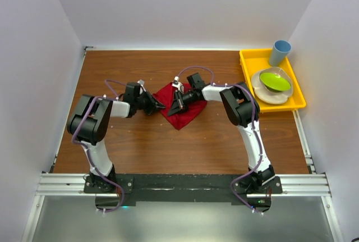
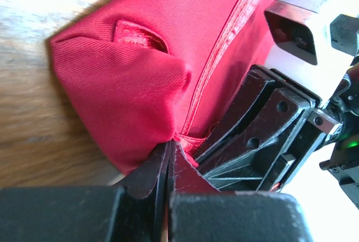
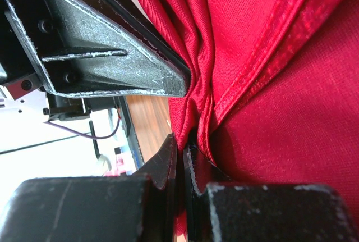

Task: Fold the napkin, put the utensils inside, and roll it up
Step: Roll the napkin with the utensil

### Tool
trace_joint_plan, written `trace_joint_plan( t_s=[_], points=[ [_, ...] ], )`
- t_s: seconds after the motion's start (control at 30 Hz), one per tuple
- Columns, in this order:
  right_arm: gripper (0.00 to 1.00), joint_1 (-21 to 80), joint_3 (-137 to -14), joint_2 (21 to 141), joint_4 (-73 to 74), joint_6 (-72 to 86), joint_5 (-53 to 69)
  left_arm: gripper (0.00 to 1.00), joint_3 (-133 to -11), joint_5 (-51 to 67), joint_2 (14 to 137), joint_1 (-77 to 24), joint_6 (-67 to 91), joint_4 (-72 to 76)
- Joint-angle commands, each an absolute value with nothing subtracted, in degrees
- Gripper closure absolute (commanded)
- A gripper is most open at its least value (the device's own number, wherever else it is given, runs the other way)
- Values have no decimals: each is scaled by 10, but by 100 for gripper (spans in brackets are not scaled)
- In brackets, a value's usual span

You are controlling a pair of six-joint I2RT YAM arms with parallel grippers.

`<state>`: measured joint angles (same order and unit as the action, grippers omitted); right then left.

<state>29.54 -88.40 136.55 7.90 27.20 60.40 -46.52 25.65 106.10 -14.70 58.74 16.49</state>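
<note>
Worktop (image 1: 140, 146) of brown wood fills my overhead view, and a yellow tray (image 1: 243, 68) sits at its far right corner. Mid-worktop I see the napkin (image 1: 180, 117), a bunched red cloth lying between the two arms. On the tray a white plate (image 1: 268, 96) carries a green bowl (image 1: 275, 81), with a blue cup (image 1: 279, 53) upright at the tray's far edge. My left hand (image 2: 171, 155) is clenched on a fold at the napkin's edge, fingers pressed together over the cloth. My right hand (image 3: 182, 149) is pinched tight on a gathered pleat of the same napkin, just beside the left.
</note>
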Motion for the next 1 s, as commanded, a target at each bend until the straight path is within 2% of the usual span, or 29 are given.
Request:
trace_joint_plan(
  t_s=[0.0,0.03,0.17,0.3,0.53,0.77,0.97],
  points=[
    [100,302,-858,1408,160,218,443,100,-443,225,1109,-152,581,161],
    [100,302,-862,1401,178,210,438,100,-442,224,1115,-152,577,143],
    [89,303,-893,1376,225,193,404,100,-429,204,1132,-152,556,114],
    [71,307,-940,1355,309,161,351,100,-398,198,1143,-152,545,111],
    [50,315,-1047,1340,443,106,264,100,-386,192,1156,-152,545,109],
    [36,344,-1063,1278,522,54,147,100,-399,195,1160,-152,547,97],
    [33,388,-1025,1232,519,42,98,100,-417,201,1164,-152,549,81]
  ],
)
